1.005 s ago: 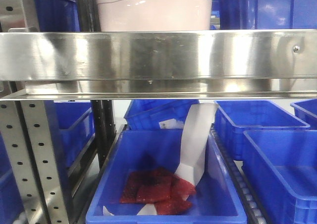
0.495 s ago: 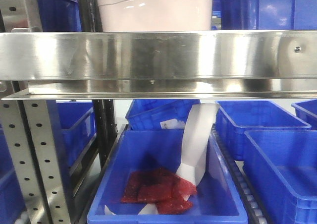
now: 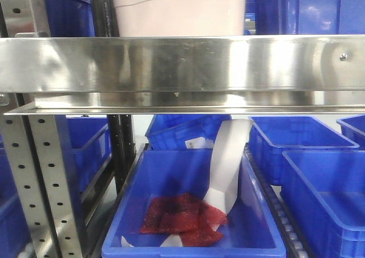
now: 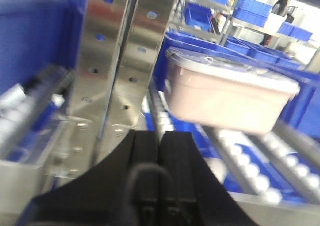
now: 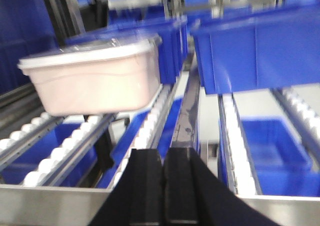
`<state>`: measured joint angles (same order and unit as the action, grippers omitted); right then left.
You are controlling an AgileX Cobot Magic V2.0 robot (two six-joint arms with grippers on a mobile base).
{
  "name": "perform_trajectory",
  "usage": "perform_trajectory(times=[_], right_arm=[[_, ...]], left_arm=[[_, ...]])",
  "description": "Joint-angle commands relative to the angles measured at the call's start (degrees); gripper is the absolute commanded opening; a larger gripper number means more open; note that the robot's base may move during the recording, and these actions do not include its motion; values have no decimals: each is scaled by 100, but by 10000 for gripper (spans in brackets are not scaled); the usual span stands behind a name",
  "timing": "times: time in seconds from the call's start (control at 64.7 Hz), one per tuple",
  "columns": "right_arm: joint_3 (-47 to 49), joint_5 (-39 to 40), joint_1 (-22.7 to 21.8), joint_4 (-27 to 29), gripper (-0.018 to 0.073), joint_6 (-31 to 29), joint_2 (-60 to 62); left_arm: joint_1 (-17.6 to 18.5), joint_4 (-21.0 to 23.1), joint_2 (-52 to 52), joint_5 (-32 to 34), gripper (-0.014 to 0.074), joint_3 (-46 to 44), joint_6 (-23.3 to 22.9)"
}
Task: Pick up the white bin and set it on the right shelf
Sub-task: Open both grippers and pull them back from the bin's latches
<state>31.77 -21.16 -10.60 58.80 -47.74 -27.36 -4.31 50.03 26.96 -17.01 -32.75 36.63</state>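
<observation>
The white bin (image 3: 179, 9) rests on the roller tracks of the shelf straight ahead, behind its wide shiny steel front rail (image 3: 182, 64). Only its lower body shows in the front view. In the left wrist view the white bin (image 4: 225, 98) sits ahead and to the right of my left gripper (image 4: 160, 136), which is shut on nothing. Seen from the right wrist, the white bin (image 5: 95, 81) lies ahead and to the left of my right gripper (image 5: 163, 153), also shut and empty. Both grippers stay short of the rail, apart from the bin.
Blue crates (image 3: 308, 7) flank the bin on the same level. Below the rail, a blue crate (image 3: 191, 212) holds red packets and a white paper strip, with more crates (image 3: 322, 195) to its right. A perforated upright (image 3: 40, 184) stands at left. White rollers (image 5: 150, 126) line the shelf.
The whole front view has drifted a little to the right, with the upright and rail shifting right. The bin stays in place on the shelf.
</observation>
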Motion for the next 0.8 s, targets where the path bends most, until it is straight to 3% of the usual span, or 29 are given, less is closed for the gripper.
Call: perform_trajectory(times=[0.0, 0.278, 0.789], right_arm=[[-281, 415, -5, 106, 55, -125, 531], [-1067, 32, -5, 127, 55, -125, 1995], [-1074, -357, -5, 127, 55, -125, 2028]], left_arm=[[-6, -105, -478, 309, -117, 131, 31], [-6, -105, -1507, 204, -117, 469, 31], [-6, -105, -1507, 204, -117, 469, 31]])
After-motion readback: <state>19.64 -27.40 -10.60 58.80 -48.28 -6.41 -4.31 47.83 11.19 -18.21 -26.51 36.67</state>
